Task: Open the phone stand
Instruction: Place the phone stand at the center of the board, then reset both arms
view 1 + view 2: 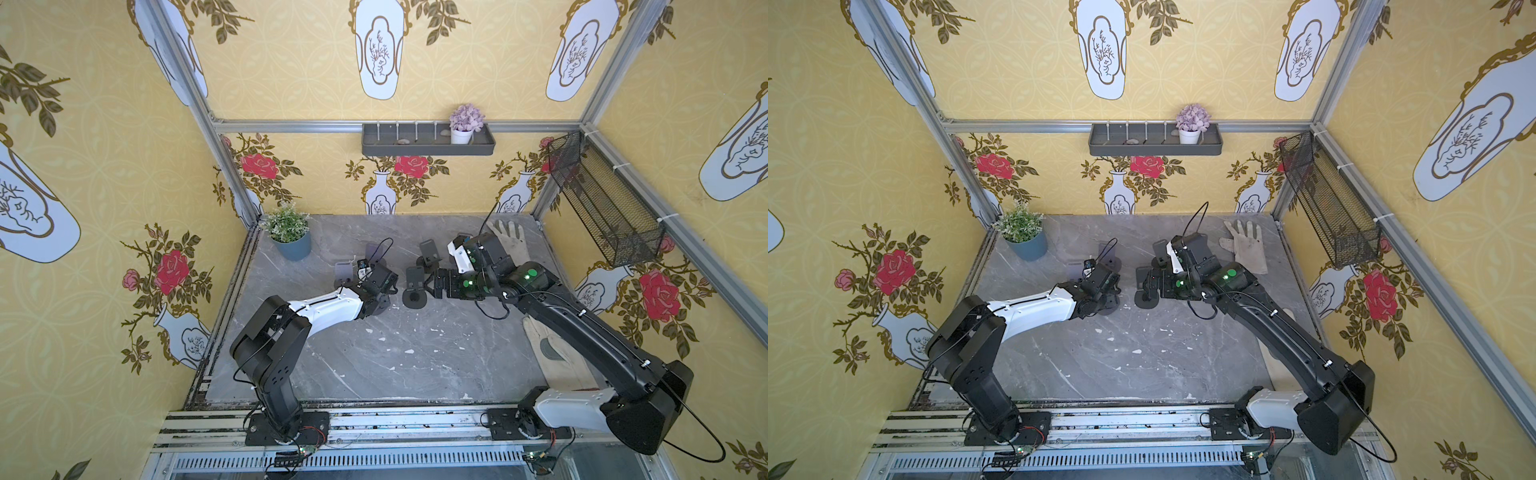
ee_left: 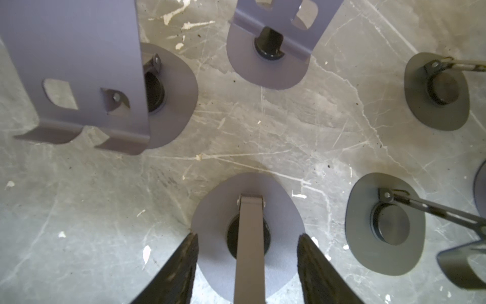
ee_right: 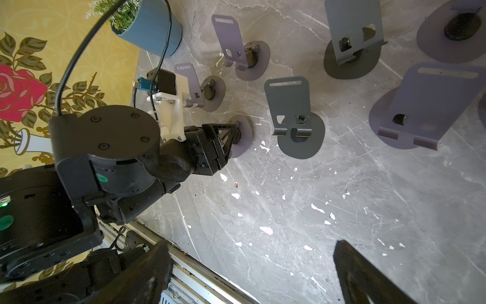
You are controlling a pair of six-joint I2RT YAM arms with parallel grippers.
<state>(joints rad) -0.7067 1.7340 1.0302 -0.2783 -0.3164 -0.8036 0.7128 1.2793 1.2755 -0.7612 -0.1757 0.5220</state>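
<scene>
In the left wrist view a lilac phone stand's round base (image 2: pixel 215 237) lies flat on the marble table. Its slim arm (image 2: pixel 249 250) rises from the hinge up between my fingers, and its plate is out of view. My left gripper (image 2: pixel 247 235) straddles this base, with both fingertips (image 2: pixel 190 250) above it. The right wrist view shows the same, with the left gripper (image 3: pixel 232 131) above the base (image 3: pixel 244 147). My right gripper (image 3: pixel 251 244) hangs wide open over bare table near the middle, holding nothing.
Several other stands surround it: lilac ones (image 2: pixel 79 65) (image 2: pixel 276 26) with plates raised, dark ones (image 2: pixel 436 92) (image 2: pixel 386 223) (image 3: pixel 294 118). A potted plant (image 1: pixel 291 241) stands back left. Gloves (image 1: pixel 509 241) (image 1: pixel 552 353) lie on the right, below a wire basket (image 1: pixel 602 199).
</scene>
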